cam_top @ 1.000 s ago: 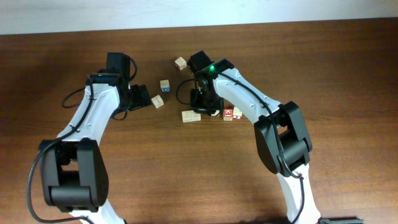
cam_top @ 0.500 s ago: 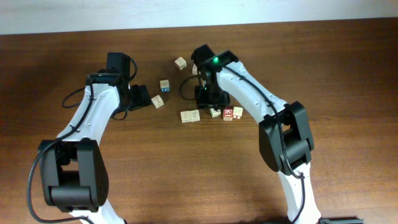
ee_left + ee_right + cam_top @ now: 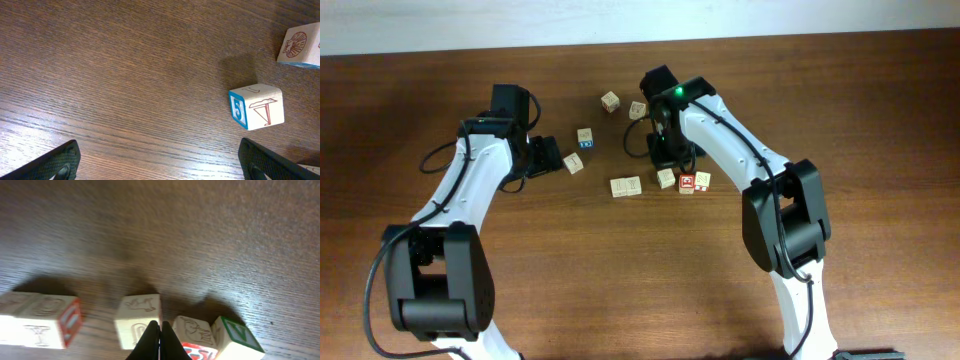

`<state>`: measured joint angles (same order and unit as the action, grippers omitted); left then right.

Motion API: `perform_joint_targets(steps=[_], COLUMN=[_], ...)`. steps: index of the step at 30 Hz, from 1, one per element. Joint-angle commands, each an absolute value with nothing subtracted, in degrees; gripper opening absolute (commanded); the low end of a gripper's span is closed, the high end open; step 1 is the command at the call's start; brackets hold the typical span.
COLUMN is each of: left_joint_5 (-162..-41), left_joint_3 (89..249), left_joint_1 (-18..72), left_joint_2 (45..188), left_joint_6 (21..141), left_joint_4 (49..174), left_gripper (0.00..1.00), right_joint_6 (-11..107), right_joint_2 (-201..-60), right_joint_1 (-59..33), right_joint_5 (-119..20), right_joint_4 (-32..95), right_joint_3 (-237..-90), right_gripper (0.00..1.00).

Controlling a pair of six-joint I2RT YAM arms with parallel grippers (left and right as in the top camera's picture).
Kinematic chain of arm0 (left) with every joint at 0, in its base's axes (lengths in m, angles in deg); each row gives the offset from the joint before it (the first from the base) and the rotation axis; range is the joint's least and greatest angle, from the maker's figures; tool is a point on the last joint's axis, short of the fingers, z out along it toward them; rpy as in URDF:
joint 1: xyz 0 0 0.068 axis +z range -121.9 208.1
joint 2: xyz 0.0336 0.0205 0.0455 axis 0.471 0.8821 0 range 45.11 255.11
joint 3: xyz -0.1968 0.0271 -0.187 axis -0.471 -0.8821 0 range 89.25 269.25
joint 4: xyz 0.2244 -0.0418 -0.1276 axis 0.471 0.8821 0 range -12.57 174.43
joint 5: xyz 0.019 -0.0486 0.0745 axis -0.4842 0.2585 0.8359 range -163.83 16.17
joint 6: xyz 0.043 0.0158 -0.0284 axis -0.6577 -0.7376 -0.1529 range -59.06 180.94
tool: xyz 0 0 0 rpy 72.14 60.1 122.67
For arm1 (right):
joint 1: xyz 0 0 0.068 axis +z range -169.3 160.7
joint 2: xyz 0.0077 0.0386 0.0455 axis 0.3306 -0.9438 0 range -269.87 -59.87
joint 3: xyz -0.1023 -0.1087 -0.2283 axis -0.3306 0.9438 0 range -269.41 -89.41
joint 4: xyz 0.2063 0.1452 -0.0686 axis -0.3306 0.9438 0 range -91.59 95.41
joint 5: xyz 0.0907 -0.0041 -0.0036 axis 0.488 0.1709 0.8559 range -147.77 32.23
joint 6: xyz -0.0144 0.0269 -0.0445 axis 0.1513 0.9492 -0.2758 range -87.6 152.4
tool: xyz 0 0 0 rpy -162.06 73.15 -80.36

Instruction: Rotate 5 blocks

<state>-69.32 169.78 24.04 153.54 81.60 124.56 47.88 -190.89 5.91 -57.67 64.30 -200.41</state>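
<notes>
Right gripper (image 3: 160,330) has drawn back from the cluster, fingers pinched shut on nothing, uncovering a small pale wooden alphabet cube (image 3: 666,178) just beside the red-and-white-topped cube (image 3: 687,183). It is still moving. Left gripper (image 3: 157,155) hangs wide open, empty.

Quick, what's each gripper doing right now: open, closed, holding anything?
Left gripper: open, holding nothing.
Right gripper: closed, holding nothing.

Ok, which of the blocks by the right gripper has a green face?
The block at the far right end of the row in the right wrist view: green face, white letter. Its neighbour shows red and white.
</notes>
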Motion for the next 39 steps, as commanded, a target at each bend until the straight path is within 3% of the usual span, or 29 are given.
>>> perform_joint_targets(steps=[1, 29, 39], left_joint_5=[-69.5, -69.5, -69.5], left_joint_3=[170.9, 170.8, 170.8], left_joint_1=[24.1, 24.1, 24.1], left_joint_2=[153.8, 153.8, 153.8], left_joint_6=[82.3, 82.3, 82.3], left_joint_4=[124.6, 124.6, 124.6], left_gripper=[0.99, 0.99, 0.99], right_joint_6=[45.7, 46.4, 51.6], right_joint_2=[-191.5, -191.5, -191.5], right_joint_1=[6.1, 9.3, 10.0], right_joint_5=[-62.4, -51.9, -51.7], right_joint_4=[64.0, 57.9, 57.8], right_joint_3=[-198.8, -193.8, -193.8], right_gripper=[0.05, 0.04, 0.04])
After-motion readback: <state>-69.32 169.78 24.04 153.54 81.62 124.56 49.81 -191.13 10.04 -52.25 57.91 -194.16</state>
